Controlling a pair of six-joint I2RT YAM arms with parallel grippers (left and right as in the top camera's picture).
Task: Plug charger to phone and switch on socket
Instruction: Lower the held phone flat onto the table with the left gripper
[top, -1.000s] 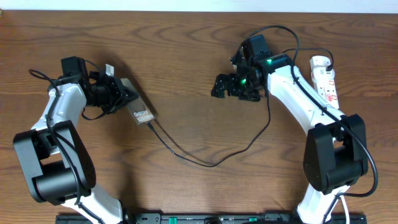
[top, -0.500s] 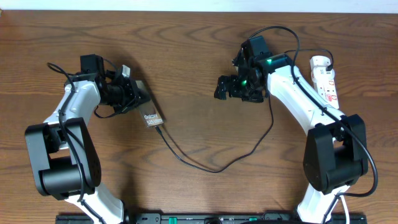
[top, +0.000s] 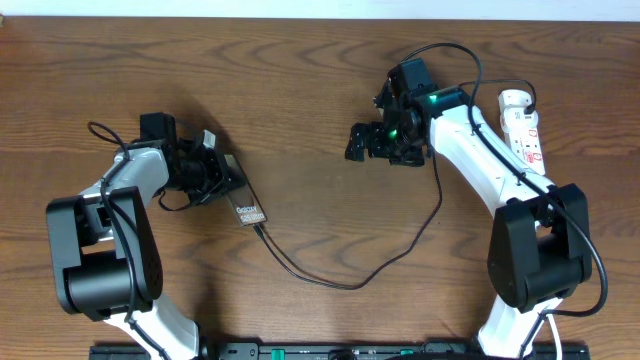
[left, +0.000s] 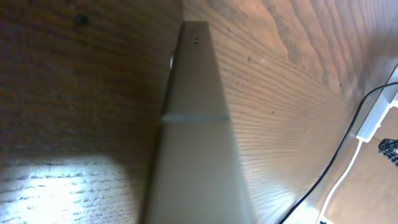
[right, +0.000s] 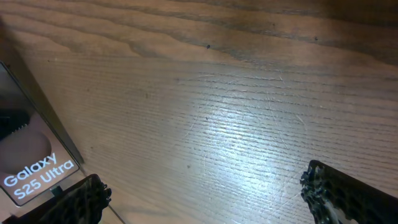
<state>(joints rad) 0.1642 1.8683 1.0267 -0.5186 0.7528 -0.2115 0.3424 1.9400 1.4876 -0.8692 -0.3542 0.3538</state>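
The phone lies slanted on the wood, left of centre, its white text facing up. My left gripper is shut on its left long side. In the left wrist view the phone fills the middle as a grey slab seen edge-on, and my own fingers do not show. The charger is a thin black cable that meets the phone's lower end, sags toward the front, then climbs to the right arm. My right gripper hangs open over bare wood, fingertips wide apart, phone at lower left. The socket lies at far right.
The right arm's own black cables loop above its wrist near the socket's rounded end. The table's far edge runs along the top. A dark rail lines the front edge between the two arm bases.
My left gripper has carried the phone to the right and toward the front, and the charger cable has shifted with it. The right arm has stayed where it was.
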